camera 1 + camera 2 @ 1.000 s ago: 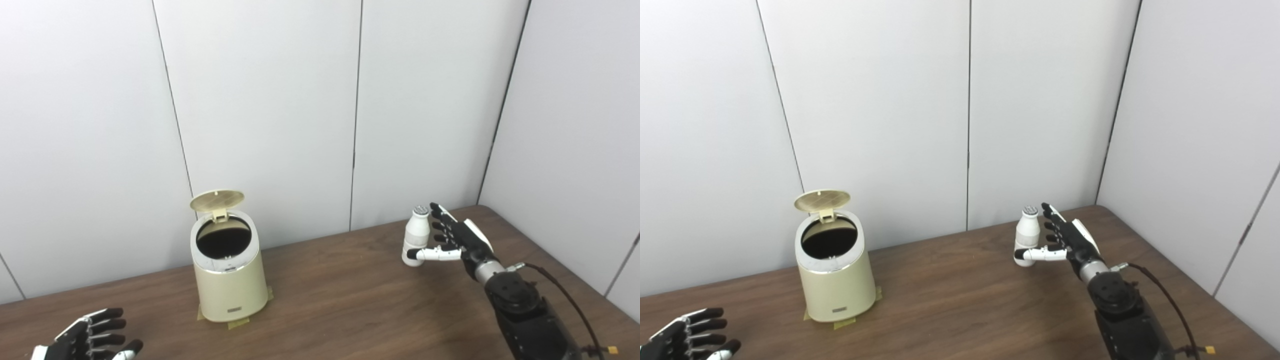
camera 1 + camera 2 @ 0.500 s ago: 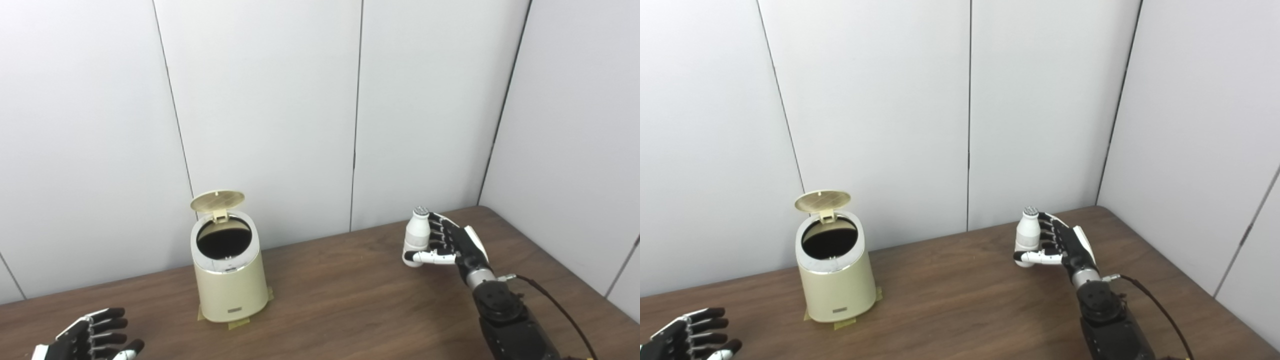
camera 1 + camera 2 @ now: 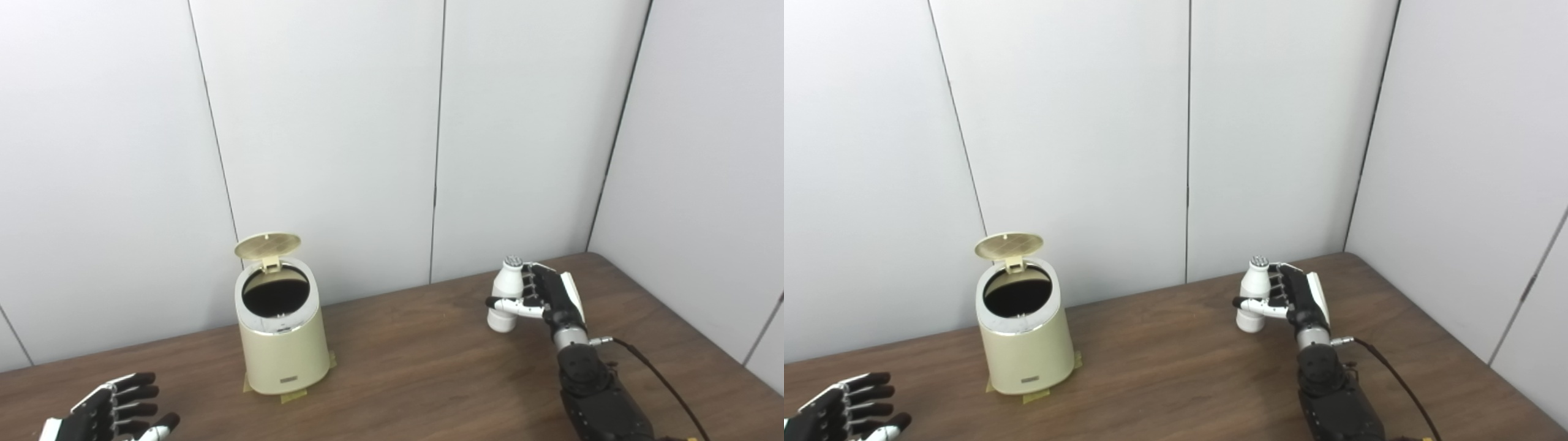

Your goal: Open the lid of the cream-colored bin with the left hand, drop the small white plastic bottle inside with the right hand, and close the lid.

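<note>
- The left robot hand (image 3: 113, 407) rests low at the near left edge of the table (image 3: 416, 373), fingers spread, holding nothing.
- The cream-colored bin (image 3: 280, 334) stands farther back on tape patches, its lid (image 3: 267, 244) raised and the dark opening exposed.
- The right robot hand (image 3: 545, 297) is clenched around the small white plastic bottle (image 3: 506, 294), slightly tilted, well right of the bin.

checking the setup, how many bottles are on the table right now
1. The small white plastic bottle is at the table's right side, gripped by the right hand. The bin stands open with a dark inside, so anything in there can't be seen.
</note>
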Action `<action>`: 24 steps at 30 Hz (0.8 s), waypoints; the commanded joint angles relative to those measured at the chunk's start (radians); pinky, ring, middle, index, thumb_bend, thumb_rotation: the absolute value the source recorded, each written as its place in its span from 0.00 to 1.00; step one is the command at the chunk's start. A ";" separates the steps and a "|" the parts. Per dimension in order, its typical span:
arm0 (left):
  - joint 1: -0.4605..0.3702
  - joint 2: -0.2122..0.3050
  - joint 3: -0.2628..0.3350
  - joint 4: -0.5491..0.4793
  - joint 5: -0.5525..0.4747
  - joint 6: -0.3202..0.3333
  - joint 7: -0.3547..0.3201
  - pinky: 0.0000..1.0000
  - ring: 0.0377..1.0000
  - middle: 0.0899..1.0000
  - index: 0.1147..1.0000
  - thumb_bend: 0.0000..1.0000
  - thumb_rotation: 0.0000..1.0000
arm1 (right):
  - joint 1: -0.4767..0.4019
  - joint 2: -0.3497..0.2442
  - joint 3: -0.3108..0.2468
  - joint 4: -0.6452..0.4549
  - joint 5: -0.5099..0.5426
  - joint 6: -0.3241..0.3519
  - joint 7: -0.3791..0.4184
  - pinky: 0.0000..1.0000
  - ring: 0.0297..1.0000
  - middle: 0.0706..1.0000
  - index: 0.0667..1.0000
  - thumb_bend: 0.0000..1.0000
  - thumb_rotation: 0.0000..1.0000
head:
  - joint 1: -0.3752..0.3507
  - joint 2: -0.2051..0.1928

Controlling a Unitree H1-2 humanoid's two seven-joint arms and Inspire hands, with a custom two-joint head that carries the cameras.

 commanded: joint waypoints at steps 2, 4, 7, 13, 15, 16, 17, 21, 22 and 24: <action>-0.033 0.012 -0.004 -0.047 0.005 0.011 -0.004 0.64 0.69 0.69 0.69 0.62 0.00 | -0.049 -0.032 -0.001 -0.019 -0.013 -0.041 -0.033 0.33 0.36 0.44 0.49 0.51 0.00 | 0.001 0.001; -0.033 0.012 -0.005 -0.052 0.006 0.022 -0.002 0.65 0.69 0.69 0.69 0.62 0.00 | -0.049 -0.031 0.000 -0.023 -0.017 -0.036 -0.039 0.33 0.36 0.44 0.50 0.51 0.00 | 0.002 0.002; -0.030 0.006 -0.004 -0.064 -0.002 0.037 -0.001 0.64 0.69 0.70 0.70 0.61 0.00 | -0.039 -0.028 0.005 -0.061 -0.022 -0.027 -0.039 0.33 0.36 0.43 0.52 0.51 0.00 | 0.002 0.002; -0.027 0.002 -0.009 -0.081 0.001 0.053 0.000 0.66 0.70 0.71 0.71 0.59 0.00 | -0.004 -0.014 0.051 -0.260 -0.095 0.009 -0.040 0.32 0.36 0.43 0.52 0.51 0.00 | 0.026 0.009; -0.025 -0.001 -0.011 -0.088 0.002 0.062 0.002 0.67 0.71 0.72 0.71 0.59 0.00 | 0.008 0.000 0.069 -0.365 -0.091 0.007 -0.008 0.34 0.38 0.45 0.50 0.51 0.00 | 0.037 0.011; -0.025 -0.002 -0.012 -0.091 0.005 0.067 0.003 0.67 0.71 0.72 0.72 0.59 0.00 | 0.011 0.006 0.079 -0.412 -0.094 0.020 0.007 0.34 0.38 0.45 0.49 0.51 0.00 | 0.047 0.012; -0.025 -0.003 -0.014 -0.092 0.008 0.071 0.005 0.67 0.71 0.72 0.72 0.59 0.00 | 0.014 0.010 0.084 -0.444 -0.097 0.033 0.016 0.35 0.38 0.46 0.49 0.51 0.00 | 0.049 0.012; -0.024 -0.010 -0.022 -0.091 0.006 0.061 0.002 0.67 0.70 0.72 0.73 0.58 0.00 | -0.006 0.033 0.163 -0.614 -0.166 0.091 0.088 0.32 0.36 0.45 0.51 0.51 0.00 | 0.088 0.015; -0.024 -0.012 -0.025 -0.086 0.008 0.054 0.002 0.67 0.71 0.72 0.73 0.59 0.00 | -0.016 0.039 0.182 -0.633 -0.181 0.097 0.103 0.31 0.36 0.45 0.51 0.51 0.00 | 0.106 0.015; -0.024 -0.018 -0.031 -0.076 0.008 0.041 0.002 0.67 0.70 0.72 0.73 0.60 0.00 | -0.034 0.055 0.205 -0.650 -0.197 0.100 0.120 0.31 0.36 0.44 0.51 0.51 0.00 | 0.126 0.015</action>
